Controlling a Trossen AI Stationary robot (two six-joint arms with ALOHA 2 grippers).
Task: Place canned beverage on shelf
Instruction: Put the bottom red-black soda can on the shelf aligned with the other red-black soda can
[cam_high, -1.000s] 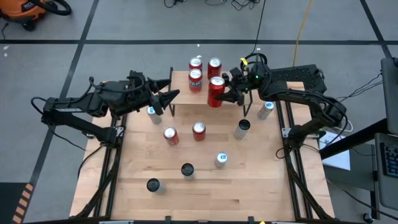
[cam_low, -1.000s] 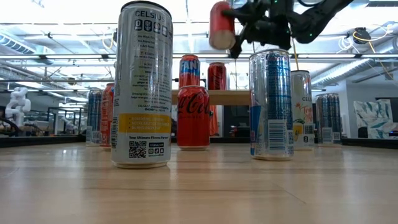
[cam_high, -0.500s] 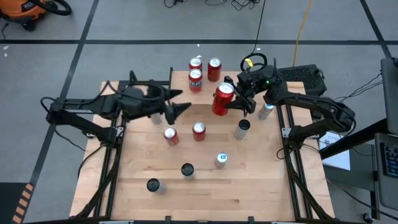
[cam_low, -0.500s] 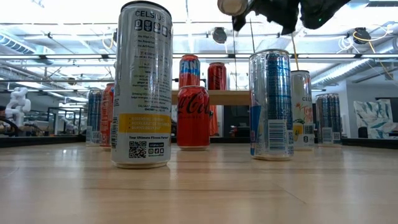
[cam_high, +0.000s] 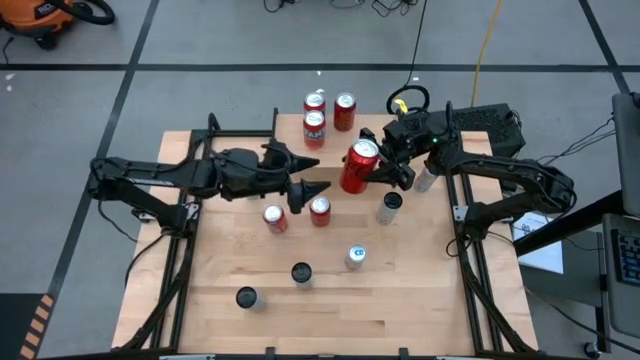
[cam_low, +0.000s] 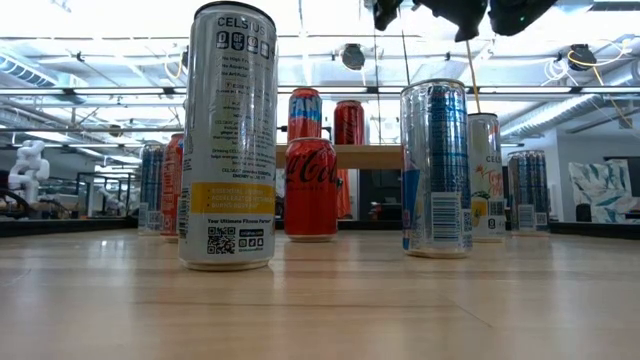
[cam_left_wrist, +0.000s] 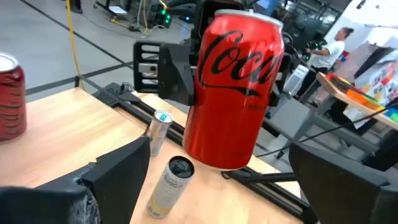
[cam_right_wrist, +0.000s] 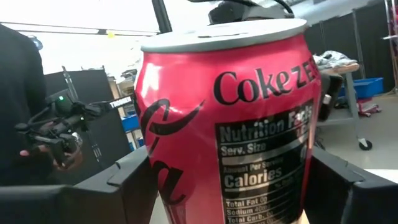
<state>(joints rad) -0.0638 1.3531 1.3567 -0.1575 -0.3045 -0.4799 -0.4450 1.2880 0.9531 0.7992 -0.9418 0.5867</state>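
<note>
A red Coke can (cam_high: 357, 167) (cam_left_wrist: 233, 87) (cam_right_wrist: 230, 124) hangs in the air over the table's far middle, just in front of the shelf (cam_low: 375, 157). My right gripper (cam_high: 368, 170) (cam_right_wrist: 236, 193) is shut on it. My left gripper (cam_high: 312, 188) (cam_left_wrist: 217, 180) is open. It points toward the table's right edge at the can, with its fingers spread low on either side and short of it, touching nothing. Three red cans (cam_high: 314, 126) (cam_high: 345, 110) stand upright on the shelf top. My right gripper pinches the can's side wall (cam_right_wrist: 155, 186) between its two fingers (cam_right_wrist: 121, 186), about halfway up and below. The fingers come nearly level from the table's right. The can is lifted clear of table and shelf, top up and slightly tilted.
Two red cans (cam_high: 274, 218) (cam_high: 320, 210) stand on the table below my left gripper. Several slim cans (cam_high: 390, 207) (cam_high: 355, 257) (cam_high: 301, 273) (cam_high: 246, 297) (cam_high: 427, 178) stand scattered on the tabletop. A tall Celsius can (cam_low: 228, 140) stands close to the low camera.
My right gripper has carried the Coke can up and off the shelf area toward the table's near edge; it has risen out of the low view. My left gripper has moved toward the table's right edge and down, closing on the can, and has stayed open.
</note>
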